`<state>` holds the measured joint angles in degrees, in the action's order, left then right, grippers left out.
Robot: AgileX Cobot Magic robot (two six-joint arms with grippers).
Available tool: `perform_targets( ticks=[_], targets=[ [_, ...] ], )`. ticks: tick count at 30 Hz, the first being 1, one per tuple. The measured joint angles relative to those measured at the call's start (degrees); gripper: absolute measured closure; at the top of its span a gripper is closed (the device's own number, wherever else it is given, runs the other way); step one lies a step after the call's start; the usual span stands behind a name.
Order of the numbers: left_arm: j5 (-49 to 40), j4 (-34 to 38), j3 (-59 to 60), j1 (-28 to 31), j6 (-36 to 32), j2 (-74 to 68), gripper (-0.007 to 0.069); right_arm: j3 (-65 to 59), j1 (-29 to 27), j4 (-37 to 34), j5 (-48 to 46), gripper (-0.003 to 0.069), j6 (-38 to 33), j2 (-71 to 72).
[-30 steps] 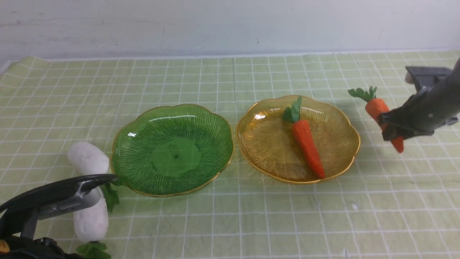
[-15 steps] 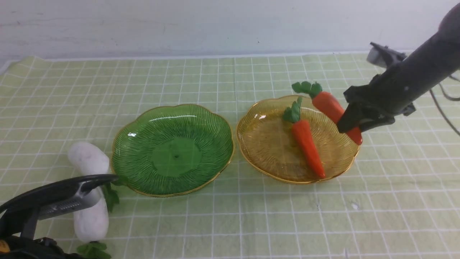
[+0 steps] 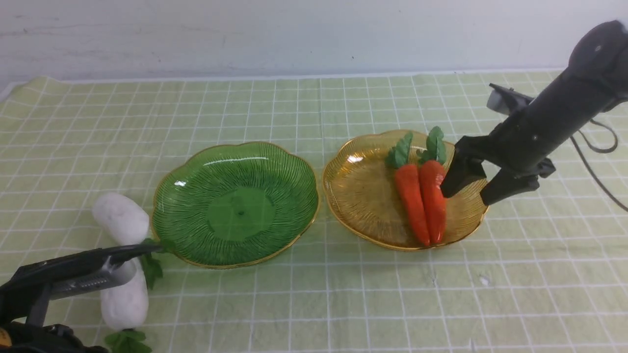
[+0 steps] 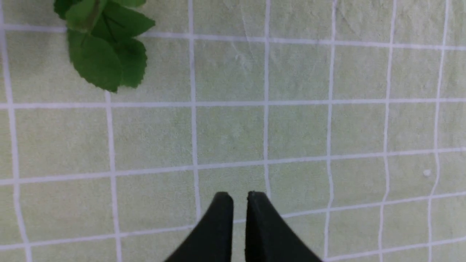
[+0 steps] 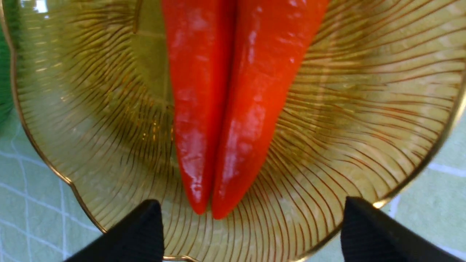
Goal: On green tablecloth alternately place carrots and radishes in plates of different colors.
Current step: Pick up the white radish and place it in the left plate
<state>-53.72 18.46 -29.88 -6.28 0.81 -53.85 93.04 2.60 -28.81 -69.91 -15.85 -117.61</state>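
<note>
Carrots [image 3: 413,206] lie side by side & touching in the amber plate [image 3: 355,196], leafy tops toward the back wall [image 3: 314,34], tips toward the camera. Green plate [image 3: 235,206] sits just beside it on the left. Both rest on the green tablecloth [image 3: 314,304] covering the surface. Radishes [image 3: 120,218] lie on the cloth just left of the green plate, one behind the other, w/ leaves by the plate's rim. Left end effector [image 4: 240,198] crosses in front of them in the front view, hiding where the two meet.

Right arm [image 3: 554,117] slopes down from upper right toward the amber plate. Right end effector [image 3: 469,194] hangs over the plate's right side, jaws spread wide, holding nothing; one finger overlaps the right-hand carrot in the front view. Its wrist view shows both carrot tips btwn the spread fingers, clear of them.

Left end effector sits low at the near-left corner, pointing steeply down toward the cloth. Its jaws are nearly closed, only a thin slit btwn the tips, nothing held; cloth & radish leaves [image 4: 105,54] show beneath.
</note>
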Motion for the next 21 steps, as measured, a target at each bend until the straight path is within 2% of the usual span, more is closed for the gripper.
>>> perform_targets(
  ticks=[4, 9, 14, 21],
  targets=[
    [0.18, -1.92, 0.0, 0.0, 0.0, 0.0, 0.0556, 0.0, 0.0, 4.58, 0.0, 0.0068, 3.31, 2.88],
    [0.83, -2.8, -1.29, 0.0, 0.13, 0.0, 0.0496, -4.73, 0.0, 8.19, 0.06, 0.0149, 5.27, 12.44],
    [2.43, -4.06, -6.31, 0.0, 2.32, -1.19, 0.0412, -19.04, 0.0, 7.91, -0.32, 0.0309, 3.46, 29.31],
    [4.96, -11.2, -10.55, 0.0, 4.83, -6.97, 0.0321, -32.52, 0.0, 7.49, -0.98, 0.046, 0.1, 46.06]
  ],
)
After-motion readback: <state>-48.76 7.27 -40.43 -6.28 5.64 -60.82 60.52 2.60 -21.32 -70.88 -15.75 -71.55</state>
